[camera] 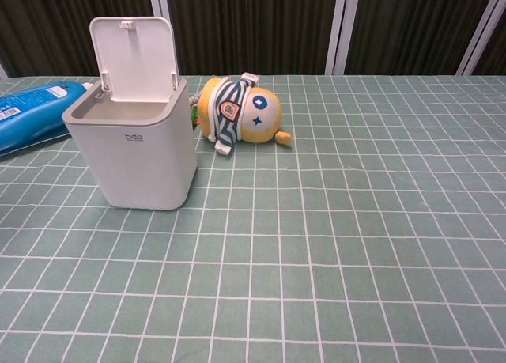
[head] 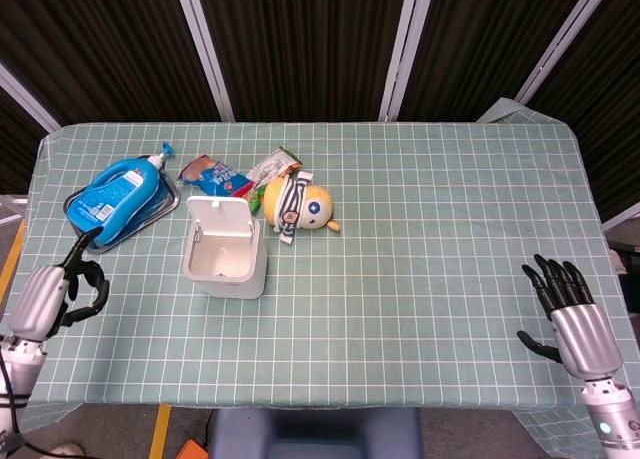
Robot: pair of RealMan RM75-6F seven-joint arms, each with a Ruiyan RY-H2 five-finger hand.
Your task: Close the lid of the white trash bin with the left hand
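- While its lid (camera: pixel 132 56) stands upright and open at the back edge, the bin (head: pixel 225 255) sits left of centre on the table (head: pixel 420 239); white body, "bdo" mark on the front in the chest view, nothing seen inside.
- Left hand (head: pixel 58 289): over the table's near-left edge, well apart from the bin; fingers curled inward, holding nothing. Seen only in the head view.
- Right hand (head: pixel 570 311): at the table's near-right edge, fingers spread and extended, holding nothing; head view only.
- Plush toy (head: pixel 297 205): yellow, striped scarf, lying on its side just behind and right of the bin, apart from it.
- Snack packets (head: pixel 235 174): lying behind the bin, beside the toy.
- Blue bottle (head: pixel 118 192): lying on its side in a dark tray (head: pixel 158 215), at the far left, pump nozzle pointing away from the robot.
- Table covering: green cloth with a white grid.
- Background: dark panels with pale uprights.
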